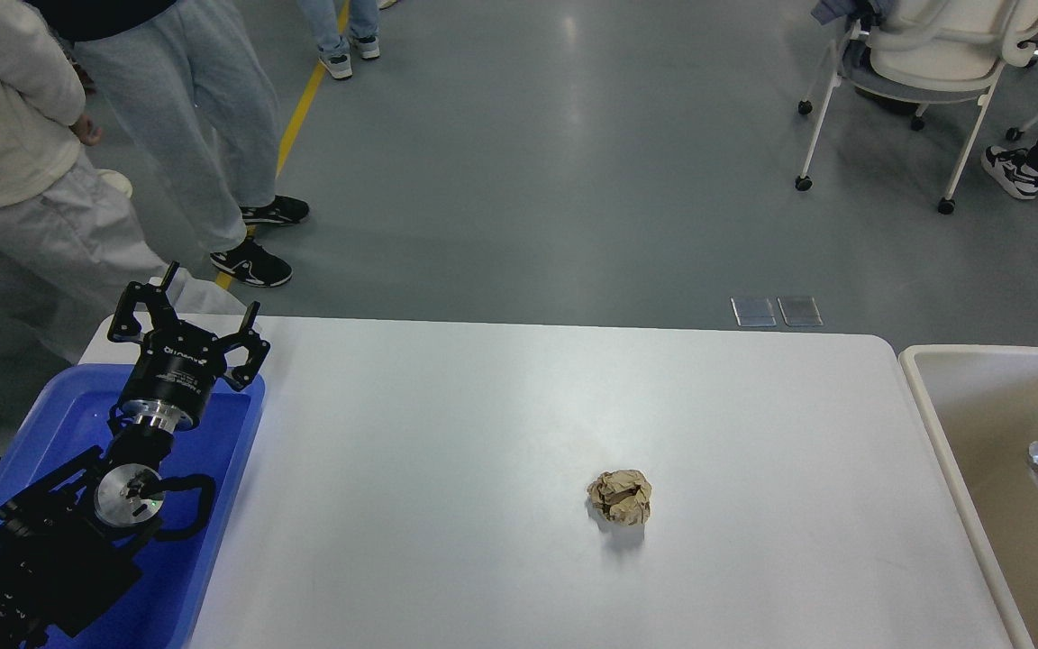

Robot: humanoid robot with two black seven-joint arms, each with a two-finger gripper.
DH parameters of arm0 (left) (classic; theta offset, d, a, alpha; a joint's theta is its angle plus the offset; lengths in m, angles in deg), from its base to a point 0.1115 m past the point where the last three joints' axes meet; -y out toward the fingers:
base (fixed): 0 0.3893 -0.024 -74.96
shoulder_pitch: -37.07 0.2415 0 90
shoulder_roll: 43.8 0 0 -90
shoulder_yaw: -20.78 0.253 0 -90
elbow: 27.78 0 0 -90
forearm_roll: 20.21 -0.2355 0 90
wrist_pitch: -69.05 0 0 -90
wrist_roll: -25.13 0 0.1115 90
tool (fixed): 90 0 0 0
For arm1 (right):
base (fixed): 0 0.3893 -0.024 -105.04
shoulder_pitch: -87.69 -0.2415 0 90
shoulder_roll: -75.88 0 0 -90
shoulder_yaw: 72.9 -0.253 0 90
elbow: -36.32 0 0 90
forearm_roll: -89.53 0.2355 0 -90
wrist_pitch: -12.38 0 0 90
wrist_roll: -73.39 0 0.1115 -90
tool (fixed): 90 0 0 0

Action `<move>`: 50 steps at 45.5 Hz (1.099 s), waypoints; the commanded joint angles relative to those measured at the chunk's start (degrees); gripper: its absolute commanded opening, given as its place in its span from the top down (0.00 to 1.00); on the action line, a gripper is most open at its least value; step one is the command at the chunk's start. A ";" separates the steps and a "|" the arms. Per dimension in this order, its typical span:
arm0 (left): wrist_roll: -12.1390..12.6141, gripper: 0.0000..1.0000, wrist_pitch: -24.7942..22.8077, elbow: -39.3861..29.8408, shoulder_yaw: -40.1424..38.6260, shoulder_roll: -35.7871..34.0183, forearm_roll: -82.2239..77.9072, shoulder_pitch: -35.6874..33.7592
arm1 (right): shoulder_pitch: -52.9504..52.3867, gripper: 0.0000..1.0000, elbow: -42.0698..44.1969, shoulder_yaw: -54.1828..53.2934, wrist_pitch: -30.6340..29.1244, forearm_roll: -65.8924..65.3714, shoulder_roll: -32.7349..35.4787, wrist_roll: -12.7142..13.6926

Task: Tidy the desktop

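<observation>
A: What's around?
B: Grey floor (573, 180), people standing far left, a chair (933, 63) far right.
A: The desktop (501, 433)?
B: Matte white, rounded corners, between a blue tray (222, 505) and a beige bin (951, 424). A paper ball (620, 497) sits right of centre.
A: Grippers?
B: Left gripper (209, 297) over the tray, fingers wide, empty.

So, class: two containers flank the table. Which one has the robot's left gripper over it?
The blue tray at the desktop's left edge; the left gripper hangs above it. The beige bin opposite has the right gripper over it.
</observation>
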 commanded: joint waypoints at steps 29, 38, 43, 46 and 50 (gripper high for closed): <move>0.00 0.00 -0.01 0.00 0.01 0.00 0.00 0.00 | -0.58 1.00 0.68 -2.53 11.26 1.63 -6.33 2.64; 0.00 0.00 -0.01 0.00 0.01 0.00 0.00 0.00 | -1.19 0.69 0.60 -2.35 15.40 1.63 -6.95 2.72; 0.00 0.00 -0.01 0.00 0.01 0.00 0.00 0.00 | -1.28 0.48 0.60 -2.35 15.31 1.63 -6.95 2.90; 0.00 0.00 -0.01 0.00 0.01 0.00 0.00 0.00 | -1.28 0.42 0.60 -2.35 15.13 1.63 -6.95 2.81; 0.00 0.00 -0.01 0.00 0.01 0.00 0.00 0.00 | -1.37 0.28 0.60 -2.35 14.87 1.63 -6.86 2.81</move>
